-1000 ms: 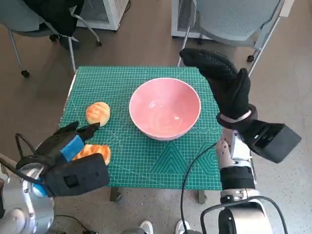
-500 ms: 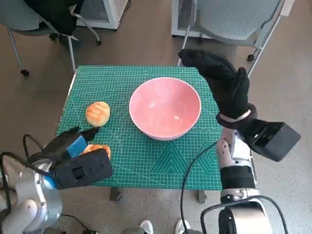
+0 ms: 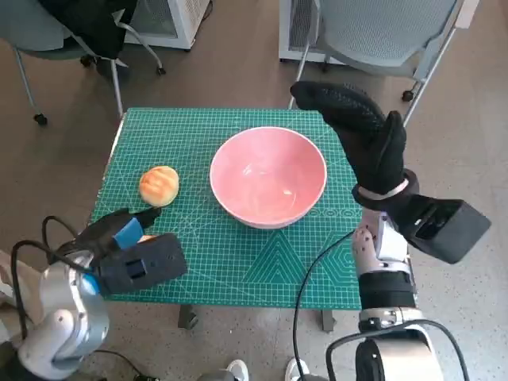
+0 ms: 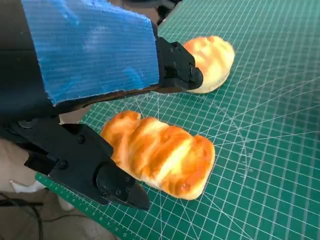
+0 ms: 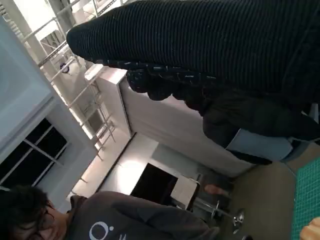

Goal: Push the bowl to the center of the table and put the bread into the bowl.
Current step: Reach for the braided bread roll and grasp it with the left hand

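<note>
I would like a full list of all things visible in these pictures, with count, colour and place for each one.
bowl: one, pink, empty, near the middle of the mat.
round bread: one, golden, on the mat, on the robot's left of the bowl.
long bread: one, golden-brown, near the mat's front left corner, under the left hand.
cutting mat: one, green with a white grid, covering the table.
chairs: two, grey, beyond the table.
person: one, dark top, right wrist view, with legs and shoes also in the head view.
left hand: black with blue tape, fingers apart around the long bread.
right hand: black glove, raised beside the bowl, holding nothing.
</note>
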`<state>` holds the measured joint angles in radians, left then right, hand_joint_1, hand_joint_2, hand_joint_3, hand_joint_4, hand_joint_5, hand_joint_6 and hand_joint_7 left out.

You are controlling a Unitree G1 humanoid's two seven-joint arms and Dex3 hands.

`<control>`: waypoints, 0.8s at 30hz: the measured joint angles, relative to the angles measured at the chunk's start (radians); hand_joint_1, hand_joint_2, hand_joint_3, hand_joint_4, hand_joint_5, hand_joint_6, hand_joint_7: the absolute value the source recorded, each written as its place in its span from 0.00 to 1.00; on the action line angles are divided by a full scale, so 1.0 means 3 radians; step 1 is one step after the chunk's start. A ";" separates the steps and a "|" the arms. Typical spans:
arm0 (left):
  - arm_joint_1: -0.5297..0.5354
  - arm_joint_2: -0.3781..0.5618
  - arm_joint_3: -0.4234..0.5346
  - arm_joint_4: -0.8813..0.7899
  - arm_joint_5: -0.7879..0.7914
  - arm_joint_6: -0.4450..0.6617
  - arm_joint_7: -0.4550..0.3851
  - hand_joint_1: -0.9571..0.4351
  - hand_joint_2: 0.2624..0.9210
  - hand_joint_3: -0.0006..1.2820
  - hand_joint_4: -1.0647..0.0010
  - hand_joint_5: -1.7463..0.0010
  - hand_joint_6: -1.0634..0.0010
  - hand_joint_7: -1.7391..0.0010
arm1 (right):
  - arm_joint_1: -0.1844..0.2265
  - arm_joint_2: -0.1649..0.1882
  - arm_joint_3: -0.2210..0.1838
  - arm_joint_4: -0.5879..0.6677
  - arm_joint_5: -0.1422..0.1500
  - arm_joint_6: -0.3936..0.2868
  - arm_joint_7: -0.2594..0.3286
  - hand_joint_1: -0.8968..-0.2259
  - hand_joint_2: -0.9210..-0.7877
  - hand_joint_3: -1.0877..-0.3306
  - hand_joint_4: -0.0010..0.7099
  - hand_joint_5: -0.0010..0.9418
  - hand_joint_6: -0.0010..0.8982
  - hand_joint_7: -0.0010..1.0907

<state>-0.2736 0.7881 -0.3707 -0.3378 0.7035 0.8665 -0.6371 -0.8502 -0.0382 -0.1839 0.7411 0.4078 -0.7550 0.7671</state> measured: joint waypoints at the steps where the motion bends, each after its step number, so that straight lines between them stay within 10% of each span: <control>1: -0.0009 -0.0017 -0.0007 0.0037 0.0001 -0.0010 0.0001 0.52 0.64 0.00 0.89 1.00 0.73 1.00 | 0.0000 0.0000 -0.0002 0.0000 0.0002 0.0000 0.0001 0.30 0.00 0.34 0.09 0.00 0.00 0.25; 24: -0.0145 -0.0242 -0.0052 0.0598 0.0013 -0.0149 0.0024 0.57 0.64 0.00 0.89 1.00 0.74 1.00 | 0.0001 -0.0007 -0.0012 -0.0058 0.0004 0.0003 0.0022 0.30 0.00 0.34 0.09 0.00 0.00 0.23</control>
<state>-0.3171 0.7154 -0.3863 -0.1583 0.7075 0.8218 -0.6298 -0.8501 -0.0402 -0.1874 0.7237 0.4091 -0.7541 0.7738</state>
